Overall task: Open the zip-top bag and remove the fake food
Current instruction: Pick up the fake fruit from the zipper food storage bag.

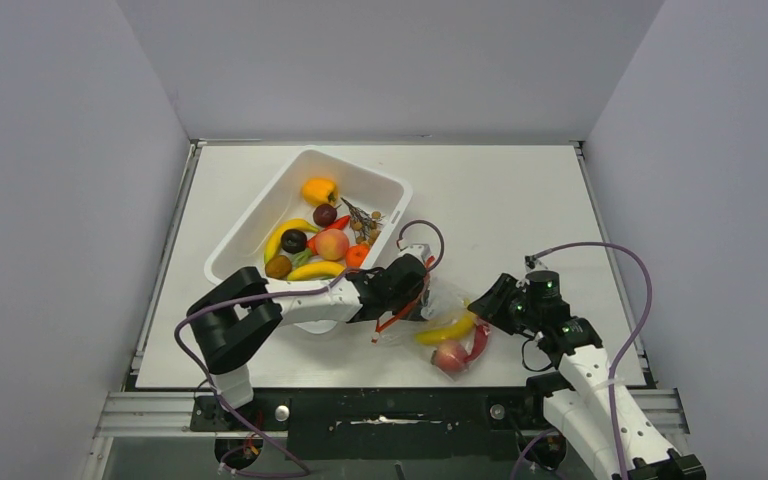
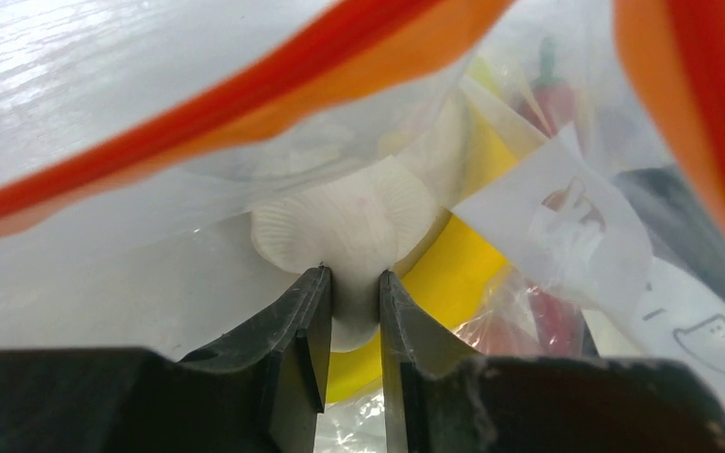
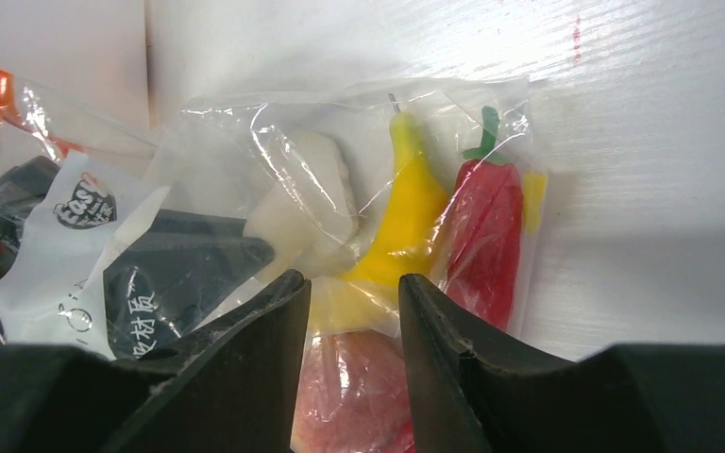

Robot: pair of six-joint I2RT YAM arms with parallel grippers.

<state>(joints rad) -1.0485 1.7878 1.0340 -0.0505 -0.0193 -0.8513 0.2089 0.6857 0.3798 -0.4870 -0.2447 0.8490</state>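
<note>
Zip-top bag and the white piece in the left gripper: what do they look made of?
The zip-top bag looks like thin clear plastic film, glossy: it crinkles and catches glare. The white piece, pinched by the left gripper, is probably moulded plastic with a satin finish and fine ribs like a mushroom cap. Whether it is hard or rubbery I cannot tell.
</note>
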